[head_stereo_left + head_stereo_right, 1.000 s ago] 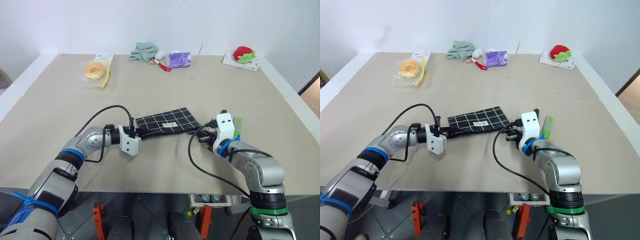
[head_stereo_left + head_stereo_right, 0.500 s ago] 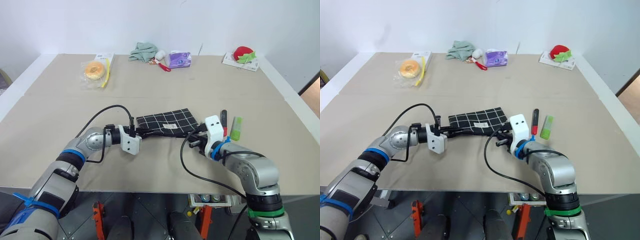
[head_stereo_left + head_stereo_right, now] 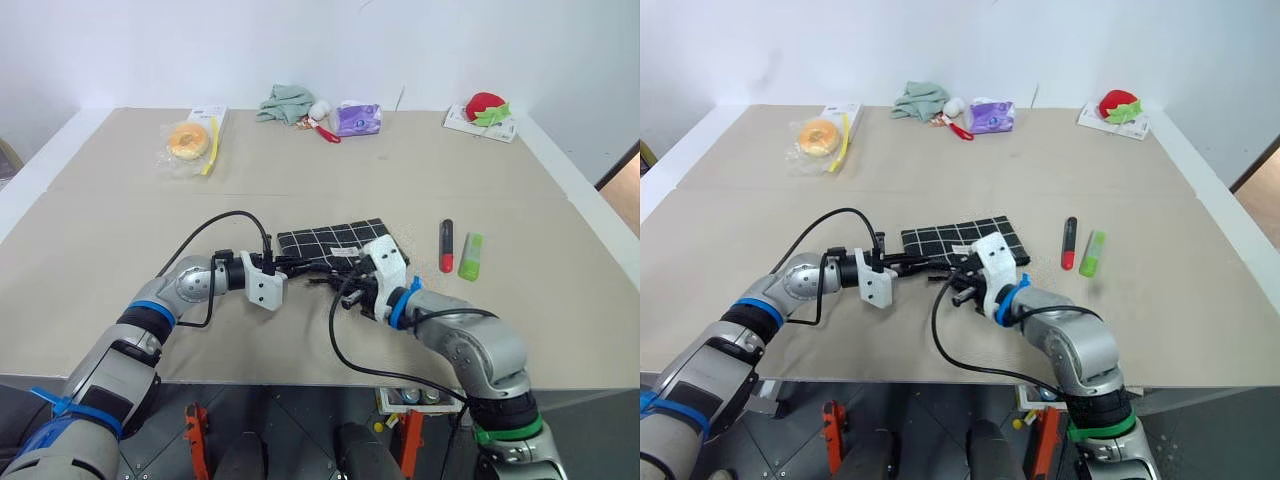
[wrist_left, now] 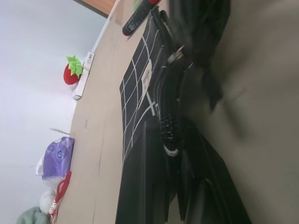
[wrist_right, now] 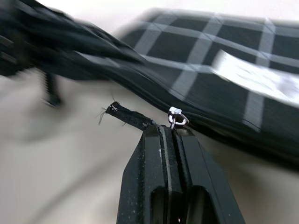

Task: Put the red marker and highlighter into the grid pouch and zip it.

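The grid pouch (image 3: 335, 240) lies flat in the middle of the table, black with white lines and a white label. My left gripper (image 3: 297, 265) is shut on the pouch's left front corner, seen close up in the left wrist view over its fingers (image 4: 154, 186). My right gripper (image 5: 166, 131) is shut on the zipper's cord pull (image 5: 125, 115) at the pouch's front edge, roughly at its middle (image 3: 330, 277). The red marker (image 3: 446, 245) and the green highlighter (image 3: 470, 256) lie side by side on the table, just right of the pouch, touched by nothing.
Along the table's far edge lie a bagged donut (image 3: 188, 140), a green cloth (image 3: 288, 102), a red-handled item (image 3: 326, 131), a purple packet (image 3: 358, 118) and a strawberry toy (image 3: 487, 105) on a white box. Black cables loop from both wrists over the table.
My right gripper has slid left along the pouch's front edge, from its right end to about its middle, uncovering the marker and highlighter. The left gripper has stayed put.
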Tool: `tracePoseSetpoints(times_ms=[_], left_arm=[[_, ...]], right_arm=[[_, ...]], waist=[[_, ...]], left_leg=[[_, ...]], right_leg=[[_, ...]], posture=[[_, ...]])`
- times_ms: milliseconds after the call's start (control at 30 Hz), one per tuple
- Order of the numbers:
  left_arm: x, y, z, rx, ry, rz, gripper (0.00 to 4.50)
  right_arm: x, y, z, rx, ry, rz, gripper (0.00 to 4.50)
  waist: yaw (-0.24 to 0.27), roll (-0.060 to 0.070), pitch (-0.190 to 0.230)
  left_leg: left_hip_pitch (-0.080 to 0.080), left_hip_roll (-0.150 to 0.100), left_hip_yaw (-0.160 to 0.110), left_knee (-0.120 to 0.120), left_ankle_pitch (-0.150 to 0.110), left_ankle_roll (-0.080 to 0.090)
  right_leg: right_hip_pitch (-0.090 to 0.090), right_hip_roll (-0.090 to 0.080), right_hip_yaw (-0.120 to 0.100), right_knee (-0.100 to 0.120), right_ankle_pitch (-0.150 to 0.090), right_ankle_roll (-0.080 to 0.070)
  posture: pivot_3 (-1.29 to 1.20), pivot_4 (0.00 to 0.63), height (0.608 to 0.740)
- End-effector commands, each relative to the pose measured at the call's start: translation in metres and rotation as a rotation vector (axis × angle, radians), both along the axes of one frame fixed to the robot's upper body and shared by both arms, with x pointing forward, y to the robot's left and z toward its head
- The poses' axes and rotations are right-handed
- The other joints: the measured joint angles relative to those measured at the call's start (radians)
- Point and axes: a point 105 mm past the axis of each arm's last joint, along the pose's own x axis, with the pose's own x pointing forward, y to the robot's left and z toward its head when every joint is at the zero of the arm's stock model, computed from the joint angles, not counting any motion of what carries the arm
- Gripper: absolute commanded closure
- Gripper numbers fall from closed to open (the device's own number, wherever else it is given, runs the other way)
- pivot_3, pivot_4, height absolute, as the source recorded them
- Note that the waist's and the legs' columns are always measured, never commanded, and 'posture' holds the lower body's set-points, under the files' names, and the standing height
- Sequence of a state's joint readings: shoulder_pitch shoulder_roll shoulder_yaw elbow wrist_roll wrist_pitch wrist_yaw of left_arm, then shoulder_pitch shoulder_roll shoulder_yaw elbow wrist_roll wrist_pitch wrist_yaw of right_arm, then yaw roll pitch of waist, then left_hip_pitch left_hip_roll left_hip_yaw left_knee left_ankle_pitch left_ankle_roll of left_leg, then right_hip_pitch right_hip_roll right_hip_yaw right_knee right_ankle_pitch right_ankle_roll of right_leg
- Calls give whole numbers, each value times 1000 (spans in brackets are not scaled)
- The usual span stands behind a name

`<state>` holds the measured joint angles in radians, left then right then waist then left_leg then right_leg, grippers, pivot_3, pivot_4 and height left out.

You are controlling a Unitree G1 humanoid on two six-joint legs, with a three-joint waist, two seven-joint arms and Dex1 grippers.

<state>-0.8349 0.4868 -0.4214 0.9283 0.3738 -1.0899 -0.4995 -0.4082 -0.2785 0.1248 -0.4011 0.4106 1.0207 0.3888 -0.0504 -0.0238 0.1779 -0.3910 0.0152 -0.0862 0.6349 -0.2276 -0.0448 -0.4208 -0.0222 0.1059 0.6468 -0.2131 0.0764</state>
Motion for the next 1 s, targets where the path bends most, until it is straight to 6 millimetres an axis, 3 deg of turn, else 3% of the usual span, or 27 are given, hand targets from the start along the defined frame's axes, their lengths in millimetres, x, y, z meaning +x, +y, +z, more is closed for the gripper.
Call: tracePoseSetpoints(times_ms=[33,133,233,267,333,367,467,567,700,1000], left_arm=[[0,-2,10,-40,-24,-5,4500],[-1,-2,10,-42,-23,-4,4500],[0,-1,9,-42,-22,1,4500],[0,0,9,-42,-21,3,4500],[1,0,9,-42,-20,7,4500],[1,0,9,-42,-20,9,4500],[1,0,10,-43,-18,11,4500],[2,-1,10,-44,-17,10,4500],[2,-2,11,-45,-17,10,4500],[2,-1,11,-49,-19,14,4500]], right_arm=[[-7,13,17,25,-77,68,4415],[-9,7,19,22,-107,70,4415],[-17,-5,40,117,-175,95,4415],[-19,-10,47,153,-183,103,3720],[-22,-23,59,196,-206,101,3049],[-20,-31,67,219,-229,80,2413],[4,-65,85,258,-302,-113,1129],[30,-100,77,163,-290,-339,18],[53,-135,47,47,-192,-581,18],[66,-159,25,-30,-139,-760,18]], waist=[[0,0,0],[1,0,0],[1,0,0],[1,0,0],[1,0,0],[1,0,0],[1,0,0],[1,0,0],[2,0,0],[1,0,0]], left_leg=[[0,0,0,0,0,0],[-1,0,0,0,0,0],[-1,0,0,0,0,0],[-1,0,0,0,0,0],[-1,0,0,0,0,0],[-1,0,0,0,0,0],[0,0,0,0,0,0],[0,0,0,0,1,1],[0,0,0,-1,1,1],[-1,-1,1,-1,1,1]], right_leg=[[0,0,0,0,0,0],[0,0,0,0,0,0],[0,0,0,0,0,0],[0,-1,0,0,0,0],[0,-1,0,0,0,0],[0,-1,0,0,0,0],[0,0,0,0,0,0],[0,0,0,0,2,0],[0,0,0,0,1,-1],[-1,0,1,0,1,-1]], posture=[[0,150,739],[0,150,739],[0,150,739],[0,150,739],[0,150,739],[0,150,739],[0,150,739],[0,150,739],[0,150,739],[0,150,739]])
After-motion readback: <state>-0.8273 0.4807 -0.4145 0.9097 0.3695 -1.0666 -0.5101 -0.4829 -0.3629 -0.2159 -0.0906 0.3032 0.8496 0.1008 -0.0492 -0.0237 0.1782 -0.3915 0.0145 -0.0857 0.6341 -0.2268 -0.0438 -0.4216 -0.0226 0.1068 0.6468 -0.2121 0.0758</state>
